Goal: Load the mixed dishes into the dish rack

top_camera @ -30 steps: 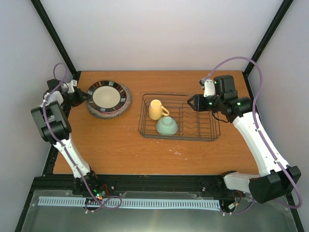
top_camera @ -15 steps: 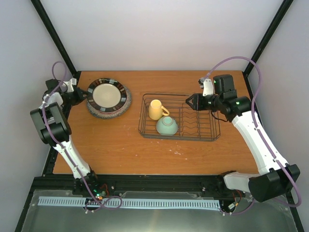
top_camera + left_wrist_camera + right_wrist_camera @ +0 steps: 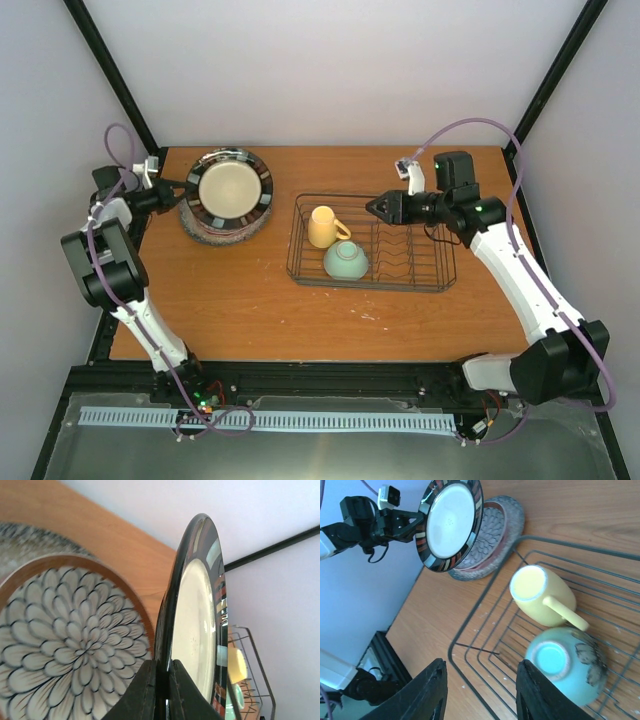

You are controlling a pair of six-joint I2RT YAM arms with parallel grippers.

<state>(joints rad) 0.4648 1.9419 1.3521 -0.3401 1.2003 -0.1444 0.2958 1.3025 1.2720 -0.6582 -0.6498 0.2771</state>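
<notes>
**A:** Starting left of the dish rack point(image 3: 370, 283), what did the left gripper point(image 3: 172, 188) have?

**B:** Its jaws were pinching the rim of the cream plate point(image 3: 233, 189), at the edge farthest from the rack. The plate was tilted a little, its cream face turned up. I could not tell whether its lower edge touched the stack below.

**A:** What stack?

**B:** 2 plates lay flat, left of the rack: the brown petal plate point(image 3: 65, 650) on top of the grey-rimmed plate point(image 3: 515, 510).

**A:** And inside the rack?

**B:** The yellow mug point(image 3: 322, 226) sat in the left end, handle toward the prongs. The mint bowl point(image 3: 346, 261) sat upside down just beside it, nearer the arms. No dish stood in the upright prongs in the right half.

**A:** And the right gripper point(image 3: 378, 208)?

**B:** It hovered over the rack's far side, jaws partly spread, holding nothing.

**A:** So what did the coming move turn on?

**B:** I judged the left arm nearer, since it held the plate. The prongs lay to the plate's right, beyond the mug, so it needed carrying rightward, edge down, lined up with a slot.
</notes>
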